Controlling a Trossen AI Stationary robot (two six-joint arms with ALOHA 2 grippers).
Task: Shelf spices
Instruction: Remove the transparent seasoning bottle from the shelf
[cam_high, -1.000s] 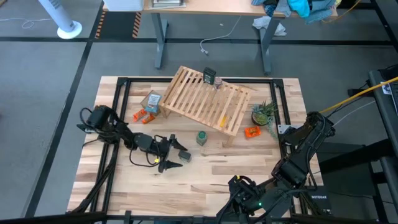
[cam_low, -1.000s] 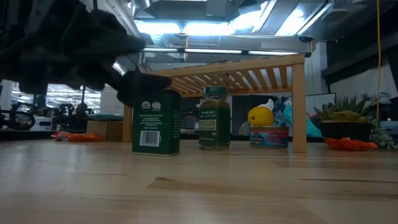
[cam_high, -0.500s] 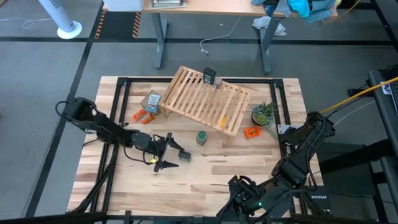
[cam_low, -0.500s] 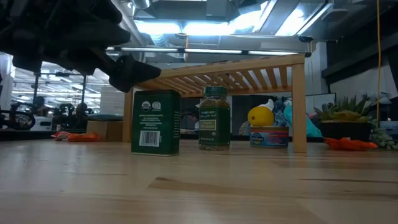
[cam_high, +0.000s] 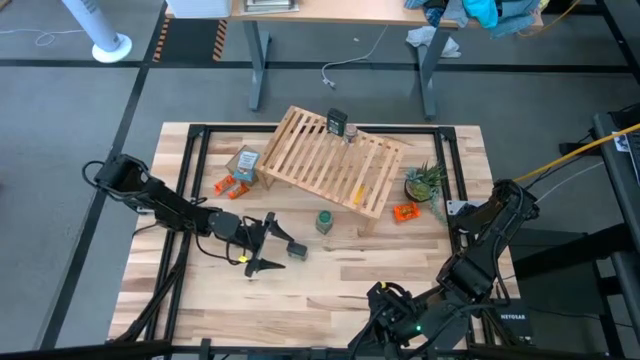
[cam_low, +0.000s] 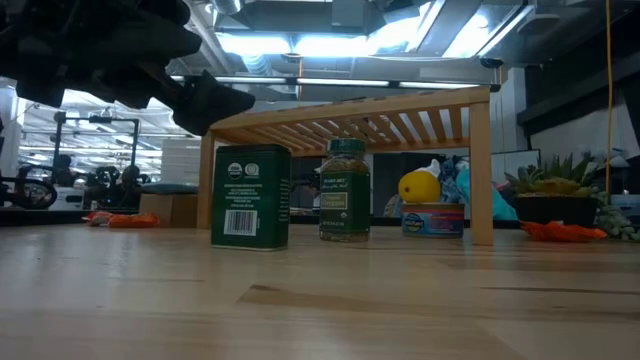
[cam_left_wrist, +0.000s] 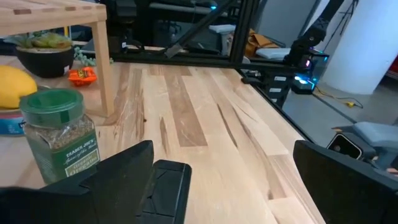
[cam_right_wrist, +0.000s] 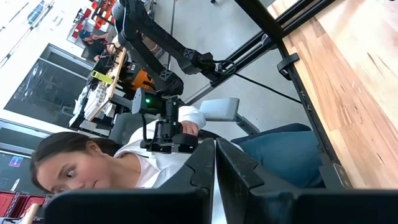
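A dark squarish spice jar (cam_high: 297, 251) with a pale label (cam_low: 250, 196) stands on the table, and a green round spice jar (cam_high: 324, 221) stands just beyond it. My left gripper (cam_high: 274, 252) is open and raised, just left of the dark jar, whose lid (cam_left_wrist: 165, 186) shows between the fingers. The light-wood slatted shelf (cam_high: 330, 160) stands behind; on its far edge sit a second dark jar (cam_high: 337, 123) and a tiny clear one (cam_high: 351, 133). My right gripper (cam_right_wrist: 215, 163) is shut, held high at the table's near right edge.
A tan box (cam_high: 244, 162) and orange pieces (cam_high: 232, 186) lie left of the shelf. A potted plant (cam_high: 425, 182) and another orange piece (cam_high: 405, 211) are to its right. Under the shelf sit a lemon (cam_low: 420, 187) and a can (cam_low: 432, 218). A person sits beyond the near edge.
My left gripper has risen from the height of the dark jar's top to above it and drawn back a little toward the table's left edge, staying open. The dark jar stands where it was.
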